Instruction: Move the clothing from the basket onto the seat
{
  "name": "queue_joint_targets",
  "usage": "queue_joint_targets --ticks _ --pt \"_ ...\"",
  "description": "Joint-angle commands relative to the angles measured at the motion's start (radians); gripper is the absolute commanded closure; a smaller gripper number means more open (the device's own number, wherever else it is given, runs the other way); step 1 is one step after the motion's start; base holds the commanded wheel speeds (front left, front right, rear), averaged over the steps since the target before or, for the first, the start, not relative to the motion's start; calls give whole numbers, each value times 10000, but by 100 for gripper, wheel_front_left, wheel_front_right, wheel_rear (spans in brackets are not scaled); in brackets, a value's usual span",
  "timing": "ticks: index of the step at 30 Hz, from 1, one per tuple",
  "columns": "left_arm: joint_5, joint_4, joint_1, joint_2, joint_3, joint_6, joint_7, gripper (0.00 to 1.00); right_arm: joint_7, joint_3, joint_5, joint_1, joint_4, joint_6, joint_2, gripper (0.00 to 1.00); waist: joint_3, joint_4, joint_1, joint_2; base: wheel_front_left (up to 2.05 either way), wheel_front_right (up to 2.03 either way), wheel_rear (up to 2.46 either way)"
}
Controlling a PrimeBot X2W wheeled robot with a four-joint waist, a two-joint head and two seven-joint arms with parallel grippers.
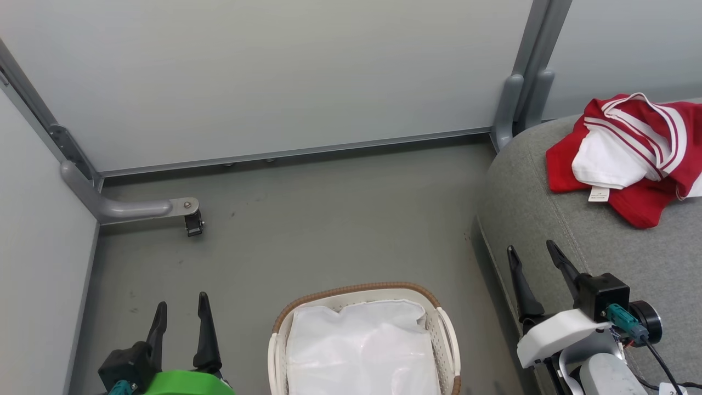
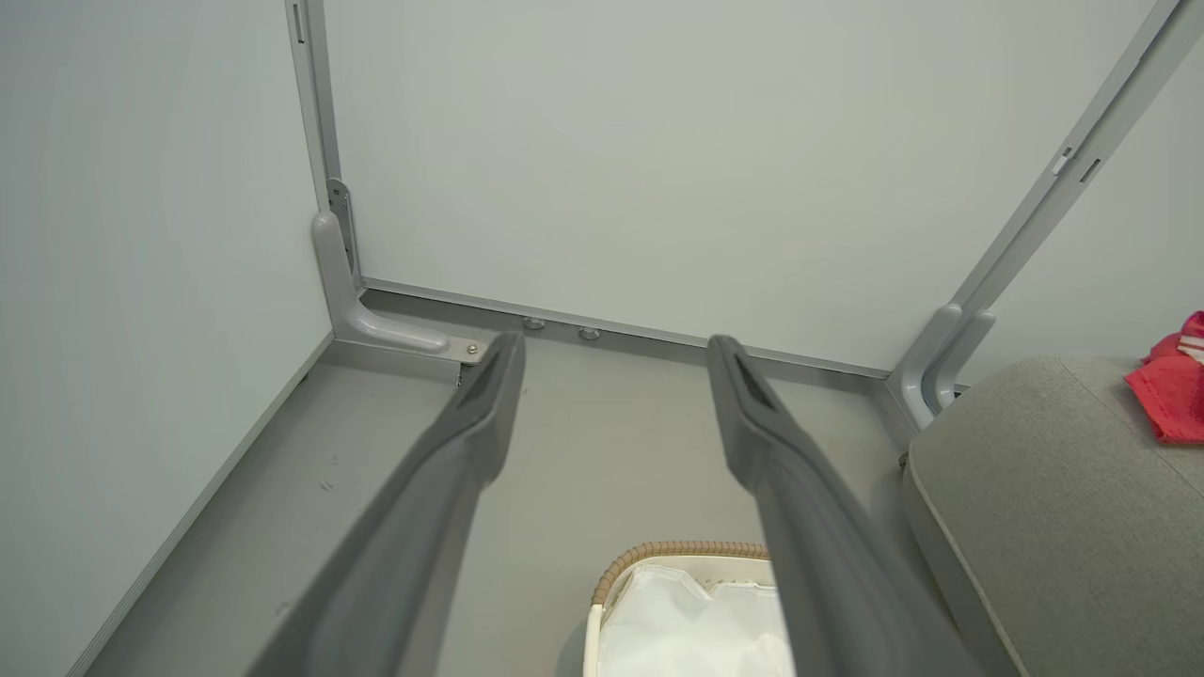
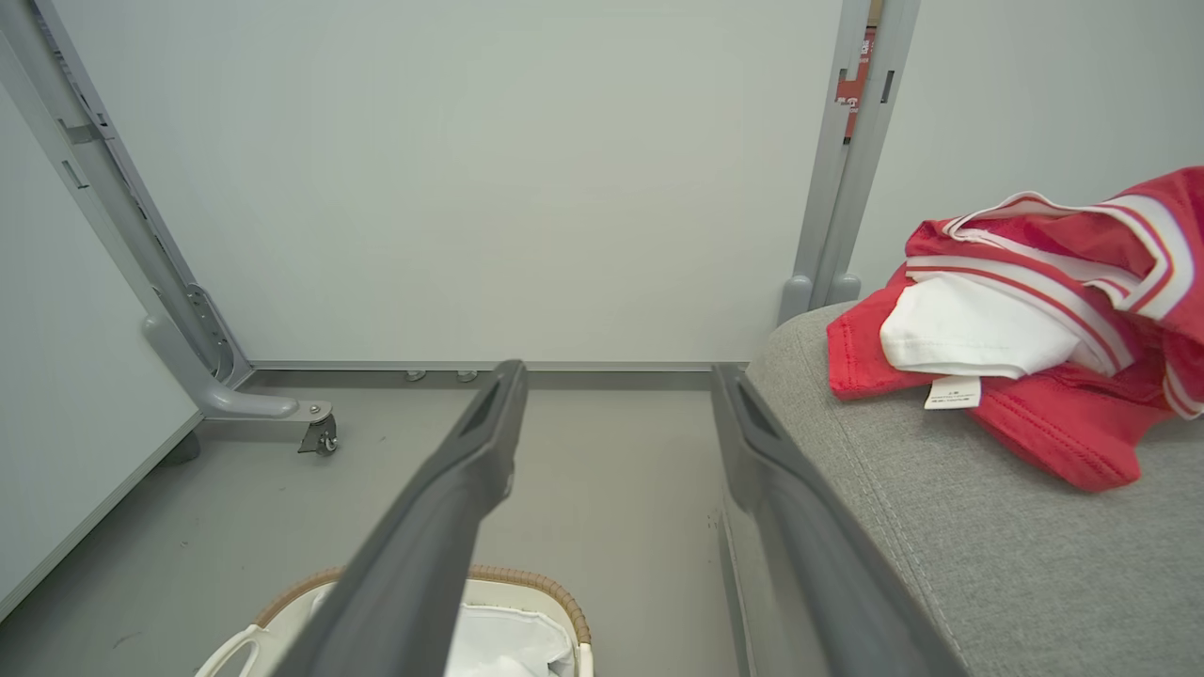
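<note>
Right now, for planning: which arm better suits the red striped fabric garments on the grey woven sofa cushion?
Probably right. Right gripper, open, hangs by the sofa cushion near the garments; left gripper is to the left of the white plastic basket.

Bright, even, diffuse light throughout
A soft shadow is cast on the floor [image 1: 329, 230] beside the seat [image 1: 548, 230]; the basket liner [image 1: 362, 351] is nearly washed out, and the fingers [image 2: 423, 527] of the left pincer [image 2: 613, 346] are blurred close to the lens

Clothing [image 1: 630, 159] on seat [image 1: 603, 247]; basket [image 1: 444, 329] on floor, left of seat.
</note>
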Motion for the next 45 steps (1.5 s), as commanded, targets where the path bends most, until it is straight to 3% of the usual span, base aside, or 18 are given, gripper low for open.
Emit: queue_joint_targets --ticks 1,12,13,18,45 --pt "52 37 25 -7 -26 46 -3 0 -45 -37 -90 10 10 -15 -37 0 -2 6 1 0 0 0 0" --pt "1 -31 -59 -7 -49 36 -3 0 -46 -20 -102 -43 102 -15 -36 0 16 26 1 0 0 0 0" --pt "-33 -4 -6 -2 -57 34 0 100 0 -22 -42 -7 90 0 0 100 16 25 1 0 0 0 0" --pt "-89 367 4 -13 -81 30 18 100 48 -31 15 201 448 0 69 100 17 24 1 0 0 0 0" --pt "-4205 197 -519 -10 588 -350 1262 100 1273 -563 4909 220 45 -3 36 100 -2 -72 1 0 0 0 0"
